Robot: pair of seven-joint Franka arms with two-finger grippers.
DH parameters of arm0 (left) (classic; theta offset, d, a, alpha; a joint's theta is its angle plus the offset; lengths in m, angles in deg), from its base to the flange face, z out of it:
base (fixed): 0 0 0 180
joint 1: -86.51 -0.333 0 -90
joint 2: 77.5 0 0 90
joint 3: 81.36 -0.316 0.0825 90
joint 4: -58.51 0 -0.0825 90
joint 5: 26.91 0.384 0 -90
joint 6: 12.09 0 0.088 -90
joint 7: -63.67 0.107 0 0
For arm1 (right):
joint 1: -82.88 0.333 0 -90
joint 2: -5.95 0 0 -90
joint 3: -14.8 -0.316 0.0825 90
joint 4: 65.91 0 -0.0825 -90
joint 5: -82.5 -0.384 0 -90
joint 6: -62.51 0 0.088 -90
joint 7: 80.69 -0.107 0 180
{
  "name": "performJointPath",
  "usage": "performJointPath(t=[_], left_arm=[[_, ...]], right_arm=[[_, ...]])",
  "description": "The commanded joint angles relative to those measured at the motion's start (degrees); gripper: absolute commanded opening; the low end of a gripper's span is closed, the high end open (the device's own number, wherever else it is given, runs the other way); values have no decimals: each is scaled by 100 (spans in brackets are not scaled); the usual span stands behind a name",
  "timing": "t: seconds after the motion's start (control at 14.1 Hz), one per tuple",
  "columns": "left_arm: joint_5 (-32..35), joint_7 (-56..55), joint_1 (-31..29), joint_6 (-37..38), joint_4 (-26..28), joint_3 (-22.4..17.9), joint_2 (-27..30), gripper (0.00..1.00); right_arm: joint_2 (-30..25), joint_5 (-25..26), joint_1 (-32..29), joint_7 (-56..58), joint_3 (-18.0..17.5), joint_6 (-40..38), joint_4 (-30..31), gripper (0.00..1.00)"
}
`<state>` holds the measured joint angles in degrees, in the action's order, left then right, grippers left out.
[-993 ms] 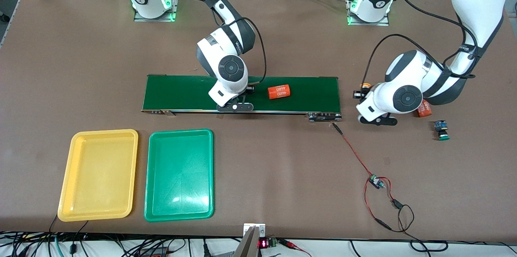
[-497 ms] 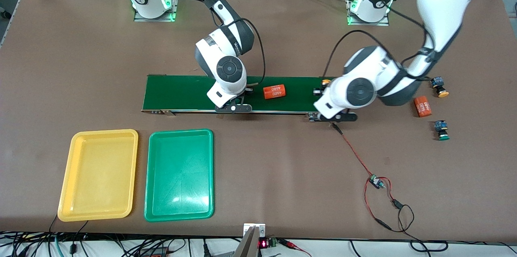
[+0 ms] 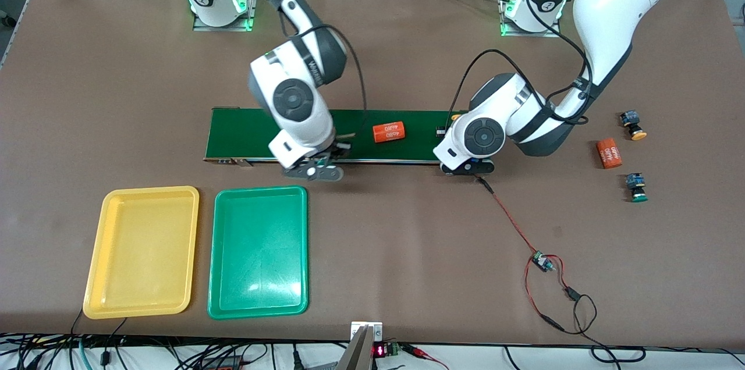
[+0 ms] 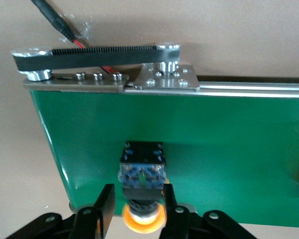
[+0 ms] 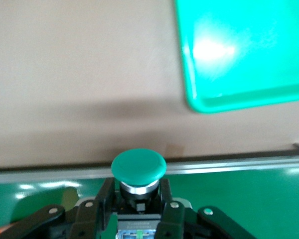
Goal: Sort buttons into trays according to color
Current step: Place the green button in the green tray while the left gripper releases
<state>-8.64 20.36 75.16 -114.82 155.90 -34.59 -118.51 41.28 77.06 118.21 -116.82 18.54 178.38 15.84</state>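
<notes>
My left gripper (image 4: pixel 134 209) is over the conveyor belt's (image 3: pixel 250 131) end toward the left arm. It is open around a yellow-orange button (image 4: pixel 142 172), which lies on the belt with a gap to one finger (image 4: pixel 105 206). My right gripper (image 5: pixel 138 196) is shut on a green button (image 5: pixel 138 165) over the belt's edge that faces the trays. In the front view the right gripper (image 3: pixel 340 148) hides that button. A yellow-orange button (image 3: pixel 633 126) and a green button (image 3: pixel 636 188) lie on the table at the left arm's end. The yellow tray (image 3: pixel 142 253) and green tray (image 3: pixel 259 248) lie side by side near the front camera.
One orange cylinder (image 3: pixel 389 132) lies on the belt between the grippers, another (image 3: pixel 609 153) on the table between the two loose buttons. A red cable with a small board (image 3: pixel 541 262) runs from the belt's end toward the front camera.
The left arm carried the yellow-orange button from the table to the belt's end and its fingers parted. The right arm moved toward the trays with the green button. The belt's cylinder drifted toward the right arm's end.
</notes>
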Motion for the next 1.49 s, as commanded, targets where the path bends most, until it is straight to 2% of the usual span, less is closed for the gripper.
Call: performJointPath(t=[0.0,0.21,0.43,0.78,0.99,1.14,1.42], left_arm=[[-95,7,-7,157,-142,-10,22,100],[-366,-64,-130,262,-421,16,206,100],[-597,15,-446,1006,-1115,34,233,100],[-465,24,-1368,1615,-1363,-80,216,100],[305,260,-1826,1616,-1363,-335,154,100],[799,997,-1862,1581,-1363,-510,146,100],[1021,2447,-1906,1239,-1311,-1353,84,100]], right_arm=[[44,-36,-482,307,-84,-83,-237,0],[105,-19,-851,676,-76,-91,-352,0],[210,-28,-1256,1572,-84,-22,-379,0],[790,16,-1538,2197,-67,136,-738,0],[1045,16,-1670,2391,-67,172,-958,0],[1203,16,-1731,2592,-67,364,-1046,0],[1520,16,-1933,3103,-67,857,-1047,0]])
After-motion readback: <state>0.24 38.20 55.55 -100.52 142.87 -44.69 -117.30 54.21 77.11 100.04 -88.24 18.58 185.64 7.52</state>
